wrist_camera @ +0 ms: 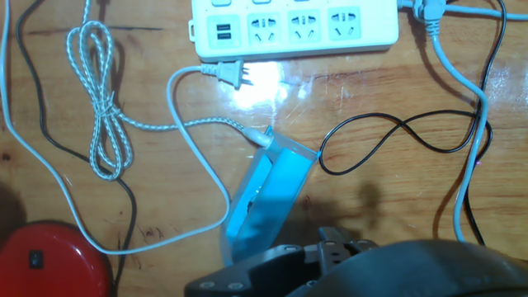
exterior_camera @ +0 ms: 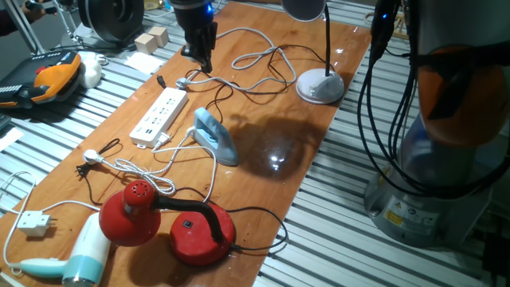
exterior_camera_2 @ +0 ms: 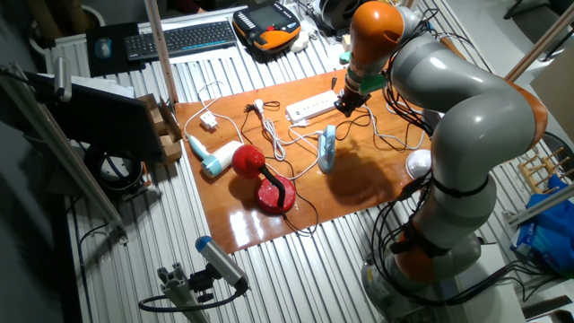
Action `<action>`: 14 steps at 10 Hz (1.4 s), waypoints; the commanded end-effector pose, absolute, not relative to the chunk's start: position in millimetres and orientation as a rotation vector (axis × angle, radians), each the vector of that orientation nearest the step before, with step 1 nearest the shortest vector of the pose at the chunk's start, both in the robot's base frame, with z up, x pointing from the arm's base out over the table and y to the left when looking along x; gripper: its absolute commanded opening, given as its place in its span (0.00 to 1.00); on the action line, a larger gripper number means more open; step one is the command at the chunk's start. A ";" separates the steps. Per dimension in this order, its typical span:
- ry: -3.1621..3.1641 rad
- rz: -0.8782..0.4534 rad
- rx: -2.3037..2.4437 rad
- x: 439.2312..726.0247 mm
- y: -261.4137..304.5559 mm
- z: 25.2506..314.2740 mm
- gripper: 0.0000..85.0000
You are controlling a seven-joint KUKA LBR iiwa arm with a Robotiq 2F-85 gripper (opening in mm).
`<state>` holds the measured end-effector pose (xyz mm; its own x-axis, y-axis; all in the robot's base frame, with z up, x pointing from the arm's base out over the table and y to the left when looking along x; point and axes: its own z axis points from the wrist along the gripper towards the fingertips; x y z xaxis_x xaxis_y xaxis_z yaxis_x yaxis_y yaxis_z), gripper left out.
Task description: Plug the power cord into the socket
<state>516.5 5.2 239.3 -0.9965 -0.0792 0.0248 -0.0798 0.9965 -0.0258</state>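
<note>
1. While the tool [exterior_camera: 202, 60] hung above the socket's [exterior_camera: 158, 116] far end, its opening could not be told.
2. The power cord's plug [wrist_camera: 233, 75] was seen lying unheld just beside the socket, prongs pointed along it.

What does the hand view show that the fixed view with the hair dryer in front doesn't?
Only the hand view: the power cord's plug, prongs bare, lying just short of the socket strip and its outlets. Only the fixed view: the end effector near the strip's far end, the hair dryer, the white desk lamp. Both: strip, blue iron, red lamp.
</note>
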 end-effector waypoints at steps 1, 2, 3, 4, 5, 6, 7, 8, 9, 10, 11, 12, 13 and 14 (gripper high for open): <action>-3.115 0.044 0.122 516.9 5.8 239.0 0.00; -3.117 0.044 0.122 517.1 6.0 238.9 0.00; -3.117 0.044 0.122 517.0 5.9 239.0 0.00; -3.118 0.044 0.120 517.0 5.9 239.1 0.00; -3.124 0.064 0.115 517.1 5.5 239.4 0.00; -3.125 0.066 0.115 517.6 5.2 238.9 0.00; -3.127 0.071 0.116 516.5 4.9 240.8 0.00; -3.133 0.079 0.111 516.1 3.9 242.9 0.00; -3.133 0.077 0.114 516.2 2.4 243.9 0.00; -3.136 0.060 0.119 515.7 1.9 243.3 0.00; -3.143 0.051 0.117 516.3 2.9 243.4 0.00; -3.155 0.066 0.113 517.3 3.0 244.5 0.00; -3.158 0.081 0.123 519.4 1.9 245.4 0.00; -3.160 0.062 0.132 519.6 -0.4 247.0 0.00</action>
